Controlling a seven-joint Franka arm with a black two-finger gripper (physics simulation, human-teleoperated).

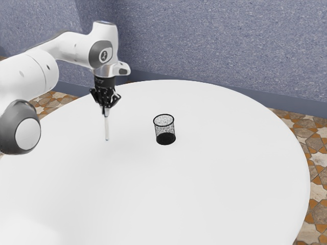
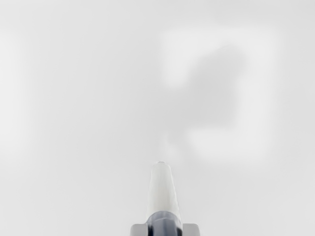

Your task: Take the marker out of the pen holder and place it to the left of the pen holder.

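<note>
In the exterior view, my gripper (image 1: 106,108) is shut on the marker (image 1: 107,128), which hangs upright below it, white along its length. The marker (image 2: 163,189) shows in the wrist view too, held from both sides by the fingertips of my gripper (image 2: 165,229). The black mesh pen holder (image 1: 165,130) stands upright on the table, apart from the gripper, toward the exterior view's right. Nothing can be seen inside the holder. Whether the marker's lower tip touches the table, I cannot tell.
A round white table (image 1: 204,189) lies under the arm and the holder. Behind it rises a blue-grey wall (image 1: 214,46), and patterned floor tiles show past the table's edge. In the wrist view a soft shadow falls on the white surface.
</note>
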